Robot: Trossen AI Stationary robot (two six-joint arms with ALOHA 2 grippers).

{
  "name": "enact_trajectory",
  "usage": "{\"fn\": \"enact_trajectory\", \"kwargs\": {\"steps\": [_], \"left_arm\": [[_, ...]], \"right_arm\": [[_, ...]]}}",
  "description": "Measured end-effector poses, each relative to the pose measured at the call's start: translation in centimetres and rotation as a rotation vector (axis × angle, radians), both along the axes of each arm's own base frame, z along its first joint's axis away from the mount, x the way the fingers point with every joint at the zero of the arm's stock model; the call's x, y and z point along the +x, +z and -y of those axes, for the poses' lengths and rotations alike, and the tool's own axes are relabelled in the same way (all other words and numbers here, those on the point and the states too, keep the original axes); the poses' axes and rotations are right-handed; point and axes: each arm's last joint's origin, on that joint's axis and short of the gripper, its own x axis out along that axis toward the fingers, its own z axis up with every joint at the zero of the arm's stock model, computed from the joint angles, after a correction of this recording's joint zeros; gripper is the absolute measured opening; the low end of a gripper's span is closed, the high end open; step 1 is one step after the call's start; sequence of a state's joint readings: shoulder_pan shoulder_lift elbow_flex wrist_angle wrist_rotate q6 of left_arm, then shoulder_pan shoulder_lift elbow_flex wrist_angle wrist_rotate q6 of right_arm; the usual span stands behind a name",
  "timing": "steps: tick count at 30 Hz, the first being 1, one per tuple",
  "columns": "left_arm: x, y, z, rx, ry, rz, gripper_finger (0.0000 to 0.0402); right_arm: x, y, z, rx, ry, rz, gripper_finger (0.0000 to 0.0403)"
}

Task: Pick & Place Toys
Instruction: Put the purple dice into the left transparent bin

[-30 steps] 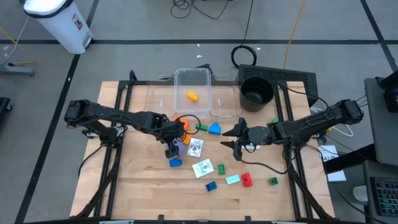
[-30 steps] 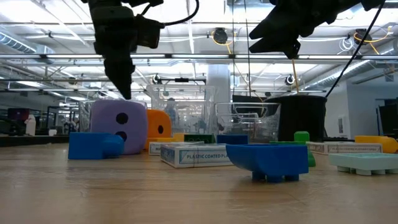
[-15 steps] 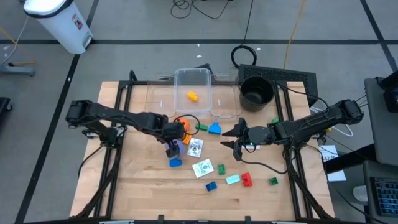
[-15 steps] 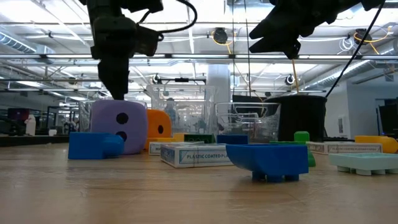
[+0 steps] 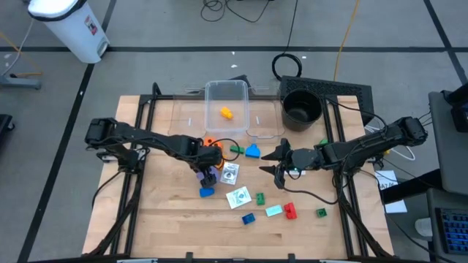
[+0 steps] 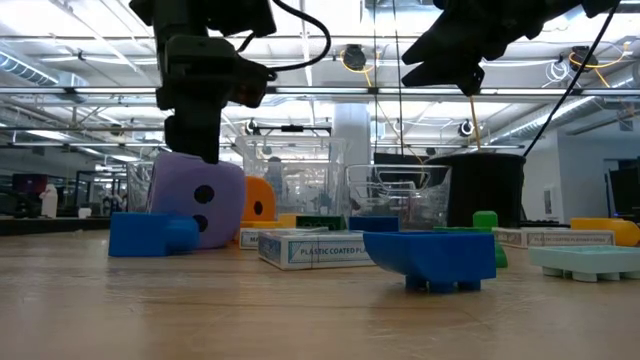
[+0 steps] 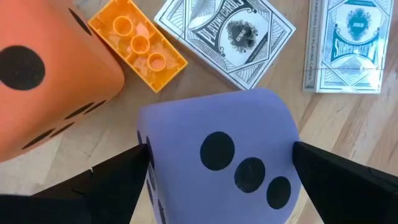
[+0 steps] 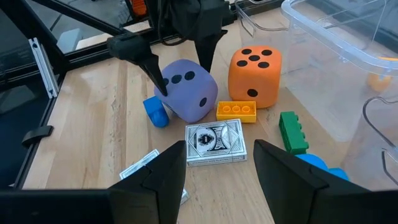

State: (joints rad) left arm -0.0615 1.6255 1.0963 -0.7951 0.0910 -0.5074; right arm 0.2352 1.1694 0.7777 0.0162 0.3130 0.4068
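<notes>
Scene: two dark arms are working over a wooden worktop [image 5: 168, 219] strewn with toys, with a clear tub [image 5: 228, 102] and a black pot [image 5: 301, 107] at the far edge.
Left claw: the left claw [image 5: 207, 172] is straddling the purple die [image 7: 217, 162], its fingers [image 7: 336, 177] spread wide on either side; whether they are touching the faces cannot be told.
Purple die: it is sitting slightly tilted on the worktop, just beside the orange die [image 8: 254, 78], with a yellow brick [image 8: 236, 111] and a printed card pack [image 8: 216, 142] near it and a blue block [image 6: 152, 234] close by.
Right claw: the right claw [image 5: 272, 162] is hovering part-open and empty above the worktop, near a blue piece [image 5: 252, 151].
Doing it well: the fingers are probably best centred on two flat opposite faces before closing, keeping clear of the orange die.
Risk: a tilted die is likely to twist or squirt out if pinched near an edge.
After the grip: a straight lift, then over to the tub, looks sensible.
</notes>
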Motion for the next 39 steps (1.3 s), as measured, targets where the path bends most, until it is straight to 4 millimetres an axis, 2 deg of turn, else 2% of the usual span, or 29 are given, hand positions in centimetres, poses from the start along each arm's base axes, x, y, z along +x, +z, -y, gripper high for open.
{"fn": "enact_trajectory", "kwargs": {"steps": [11,18,26,29,39], "left_arm": [[0.34,0.07,0.07,0.013,-0.024,0.046,0.0400],[0.31,0.05,0.51,0.028,-0.027,0.046,0.0400],[0.09,-0.02,0.12,0.026,-0.005,0.018,0.0395],[0.06,-0.02,-0.07,0.005,-0.002,0.012,0.0373],[0.02,-0.02,-0.10,-0.026,-0.058,0.013,0.0251]], "right_arm": [[-0.03,-0.06,0.00,-0.001,0.001,-0.007,0.0180],[-0.04,-0.09,0.01,-0.002,0.000,-0.010,0.0180],[-0.04,-0.09,0.01,-0.002,0.000,-0.010,0.0180],[-0.04,-0.09,0.01,-0.002,0.001,-0.010,0.0180],[-0.04,-0.09,0.01,-0.002,0.001,-0.010,0.0180]]}}
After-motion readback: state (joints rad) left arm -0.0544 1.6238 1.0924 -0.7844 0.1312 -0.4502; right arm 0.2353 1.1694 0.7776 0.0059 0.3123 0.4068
